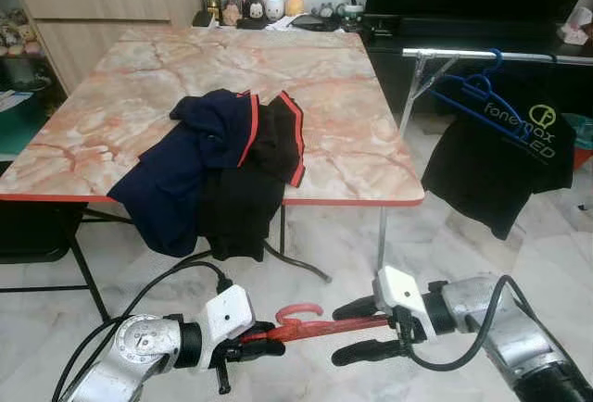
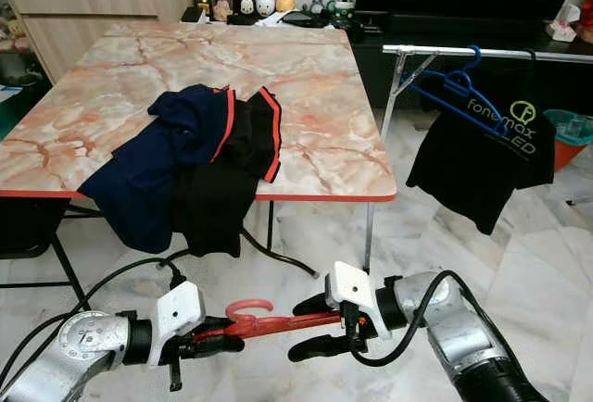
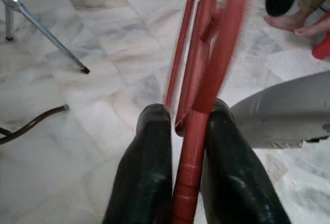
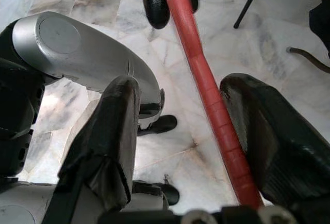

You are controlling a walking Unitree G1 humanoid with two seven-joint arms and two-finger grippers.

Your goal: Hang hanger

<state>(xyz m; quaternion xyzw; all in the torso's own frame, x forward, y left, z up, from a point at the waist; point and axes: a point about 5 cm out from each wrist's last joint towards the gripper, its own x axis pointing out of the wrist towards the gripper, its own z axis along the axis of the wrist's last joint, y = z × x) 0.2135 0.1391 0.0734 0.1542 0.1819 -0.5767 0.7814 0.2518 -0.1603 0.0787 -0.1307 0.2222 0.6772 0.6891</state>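
Low before the bench (image 1: pixel 352 157): red hanger (image 1: pixel 315 326) lying crosswise, clamped in left gripper (image 1: pixel 248 340), flanked by parted right gripper (image 1: pixel 357 330); rail (image 1: pixel 482 54) up rightward.

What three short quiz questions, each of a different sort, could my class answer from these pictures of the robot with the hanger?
1. True or false: the left hand is shut on the red hanger.
2. Multiple choice: where does the black T-shirt on the blue hanger hang? A) on the metal rail B) on a chair back C) on the cabinet door
3. Fill in: the pile of dark clothes lies on the marble-patterned ____.

Key
1. True. In the left wrist view its fingers clamp the hanger, while the right hand is open around the hanger's other end.
2. A
3. table
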